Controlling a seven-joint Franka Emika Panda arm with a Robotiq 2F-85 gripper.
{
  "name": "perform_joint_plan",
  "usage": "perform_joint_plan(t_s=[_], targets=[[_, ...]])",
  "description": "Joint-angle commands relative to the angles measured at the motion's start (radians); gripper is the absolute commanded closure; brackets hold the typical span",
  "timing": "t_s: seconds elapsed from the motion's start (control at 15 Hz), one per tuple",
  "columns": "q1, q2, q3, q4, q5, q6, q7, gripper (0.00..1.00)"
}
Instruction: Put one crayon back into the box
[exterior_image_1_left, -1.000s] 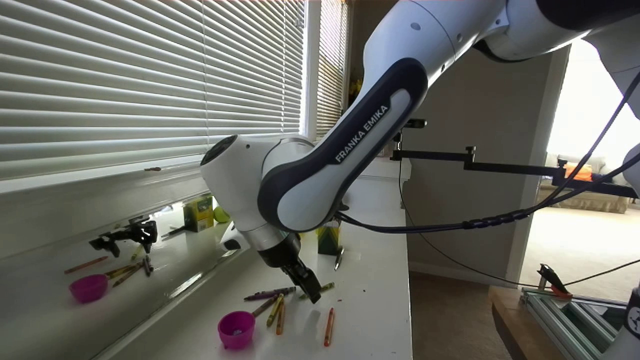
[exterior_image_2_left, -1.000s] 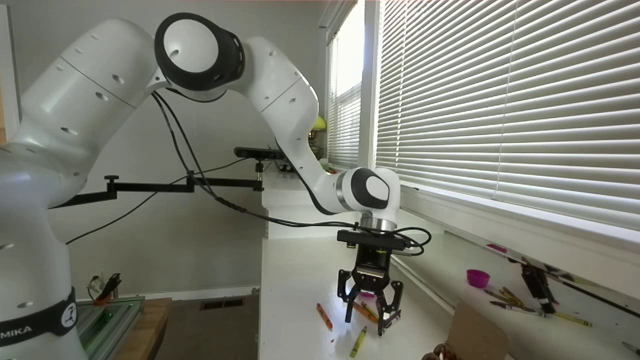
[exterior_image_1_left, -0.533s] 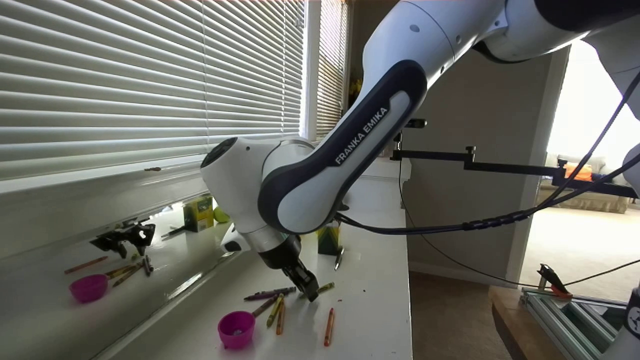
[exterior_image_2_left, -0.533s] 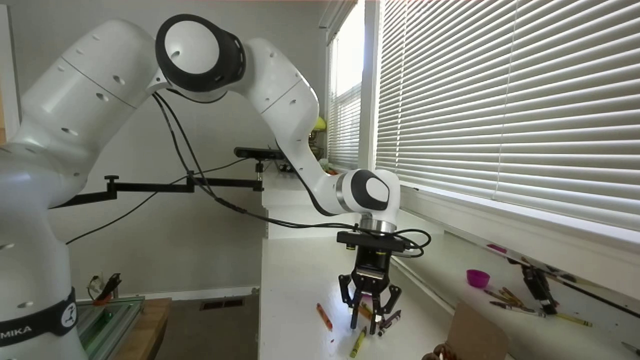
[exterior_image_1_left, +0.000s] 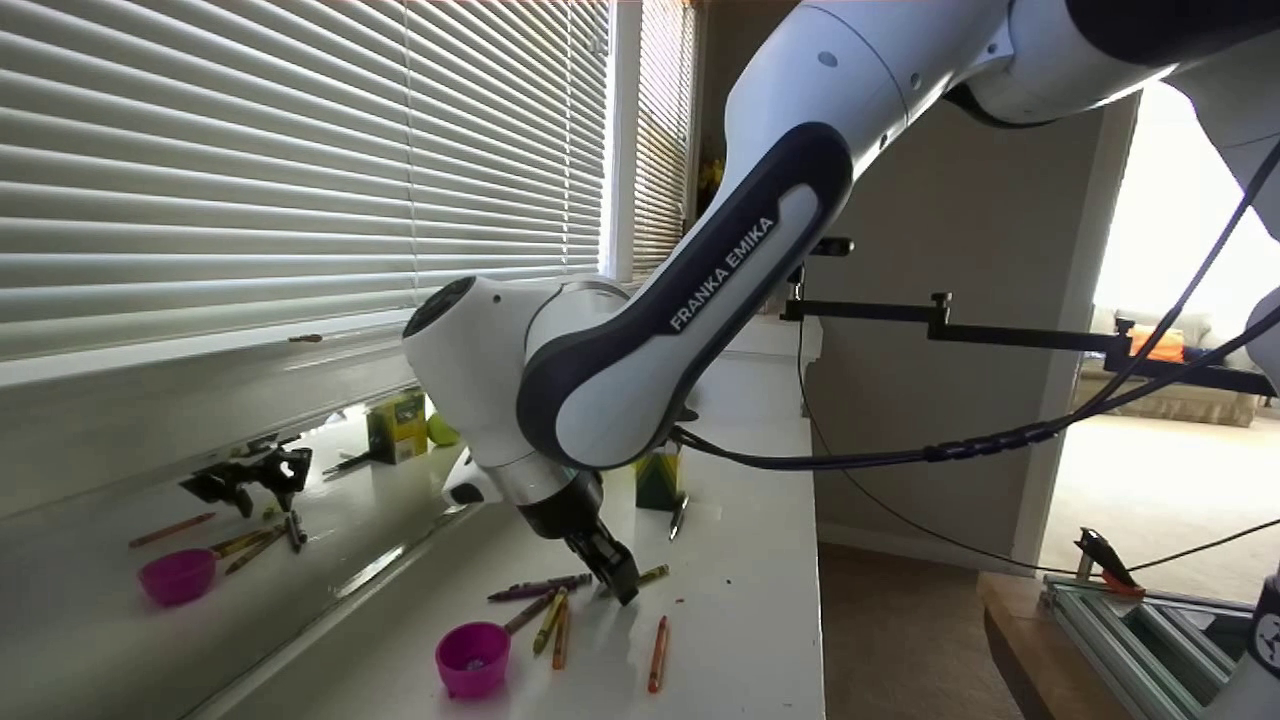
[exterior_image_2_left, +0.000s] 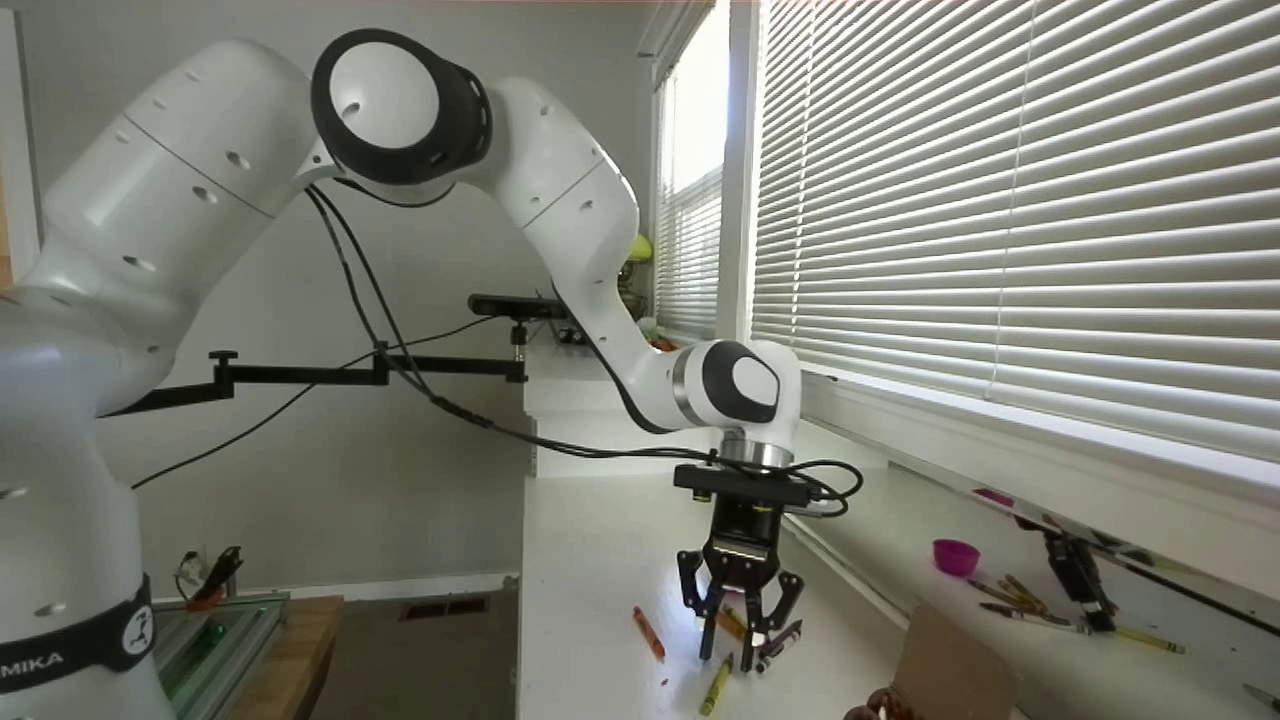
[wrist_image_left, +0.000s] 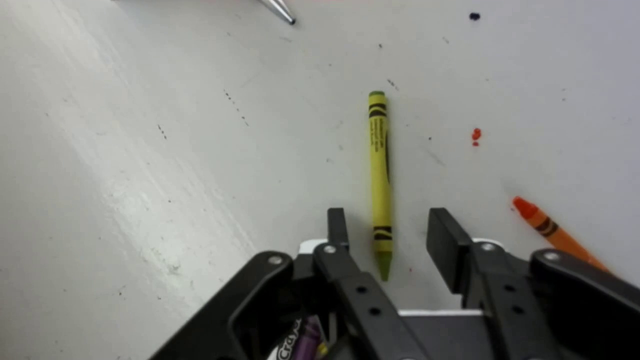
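A yellow-green crayon (wrist_image_left: 380, 170) lies on the white surface; it also shows in both exterior views (exterior_image_1_left: 655, 574) (exterior_image_2_left: 717, 686). My gripper (wrist_image_left: 387, 230) is partly open above its tip end. In the wrist view the crayon runs between the two fingers, nearer the left one, with gaps on both sides. The gripper also shows in both exterior views (exterior_image_1_left: 620, 592) (exterior_image_2_left: 726, 655). The dark green and yellow box (exterior_image_1_left: 657, 482) stands upright beyond the gripper, partly hidden by the arm. In an exterior view, a brown cardboard flap (exterior_image_2_left: 950, 665) stands beside crayon tips at the bottom edge.
An orange crayon (exterior_image_1_left: 658, 655) lies to one side. Purple (exterior_image_1_left: 540, 588), yellow (exterior_image_1_left: 550, 622) and other crayons lie near the magenta cup (exterior_image_1_left: 473, 660). A pen (exterior_image_1_left: 679, 518) lies beside the box. A shiny panel (exterior_image_1_left: 330, 560) along the window wall reflects the scene.
My gripper's fingers have drawn closer together from a wide opening, around the yellow-green crayon. The arm has sunk very slightly. The crayons have not visibly moved.
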Motion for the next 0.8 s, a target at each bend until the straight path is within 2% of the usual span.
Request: perform_joint_plan(t_s=[0.0, 0.13, 0.53, 0.73], targets=[[-0.002, 0.018, 0.001, 0.024, -0.019, 0.001, 0.000, 0.86], [-0.002, 0.019, 0.001, 0.025, -0.020, 0.002, -0.001, 0.99], [-0.004, 0.008, 0.005, 0.019, -0.019, 0.024, -0.005, 0.98], [0.011, -0.064, 0.003, -0.021, -0.041, 0.013, -0.005, 0.98]])
